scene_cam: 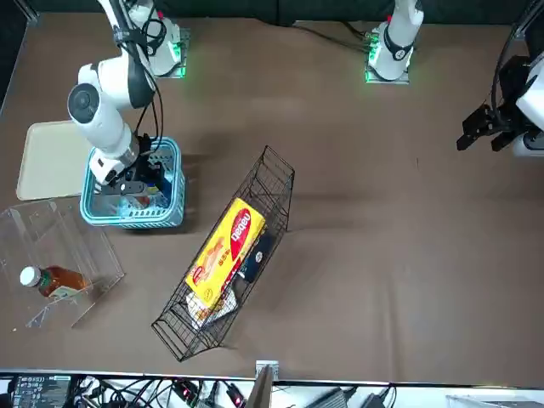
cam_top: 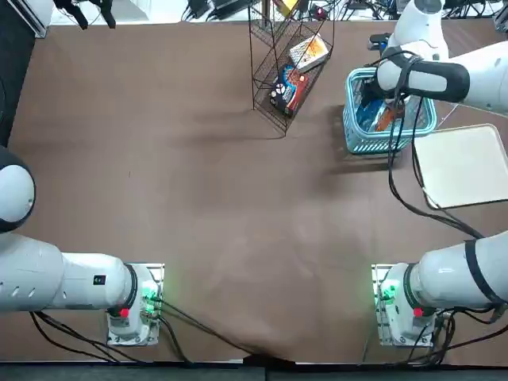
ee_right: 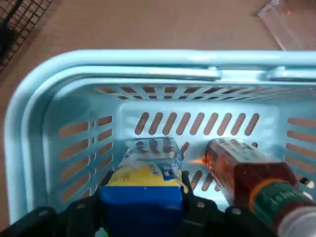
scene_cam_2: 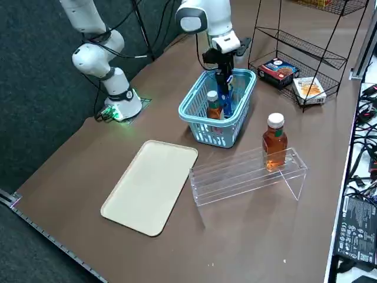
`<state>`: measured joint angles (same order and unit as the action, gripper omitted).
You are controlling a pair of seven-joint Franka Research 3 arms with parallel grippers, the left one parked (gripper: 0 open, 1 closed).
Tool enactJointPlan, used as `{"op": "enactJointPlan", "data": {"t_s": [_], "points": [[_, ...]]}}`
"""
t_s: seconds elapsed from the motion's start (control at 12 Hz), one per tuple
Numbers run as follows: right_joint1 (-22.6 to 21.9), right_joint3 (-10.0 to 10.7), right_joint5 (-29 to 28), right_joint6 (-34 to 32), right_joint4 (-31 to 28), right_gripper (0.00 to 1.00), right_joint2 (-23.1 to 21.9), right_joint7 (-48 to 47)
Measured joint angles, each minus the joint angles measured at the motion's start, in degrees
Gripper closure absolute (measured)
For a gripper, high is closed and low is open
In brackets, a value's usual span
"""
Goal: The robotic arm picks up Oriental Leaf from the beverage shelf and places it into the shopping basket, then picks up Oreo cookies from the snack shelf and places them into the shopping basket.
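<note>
Black two-finger right gripper (ee_right: 143, 207) clamped the bright blue Oreo packet (ee_right: 143, 190) inside the light blue slotted basket (ee_right: 148, 64), beside the amber tea bottle (ee_right: 247, 177).

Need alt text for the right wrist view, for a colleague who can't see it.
The right gripper holds the blue Oreo cookies packet low inside the light blue shopping basket. The Oriental Leaf tea bottle stands beside it in the basket.

The top view looks straight down on the surface (cam_top: 198, 198), arm bases along its lower edge. The front view faces them from across. The right side view looks diagonally from a raised corner. The wrist view sits close inside the shopping basket (ee_right: 148, 64), which all four share.
</note>
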<state>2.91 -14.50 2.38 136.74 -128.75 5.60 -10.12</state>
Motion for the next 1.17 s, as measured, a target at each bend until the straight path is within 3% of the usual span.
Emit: {"op": "enactJointPlan", "data": {"t_s": [0.08, 0.17, 0.5, 0.83, 1.17], "points": [[0.0, 0.0, 0.0, 0.1, 0.0, 0.5, 0.3, -0.2], [0.0, 0.0, 0.0, 0.1, 0.0, 0.44, 0.3, -0.6], [0.0, 0.0, 0.0, 0.1, 0.3, 0.01, 0.3, -2.3], [0.0, 0.0, 0.0, -1.4, 2.0, 0.0, 0.3, -2.8], [0.0, 0.0, 0.1, -8.1, 6.8, 0.0, -0.2, -2.9]]}}
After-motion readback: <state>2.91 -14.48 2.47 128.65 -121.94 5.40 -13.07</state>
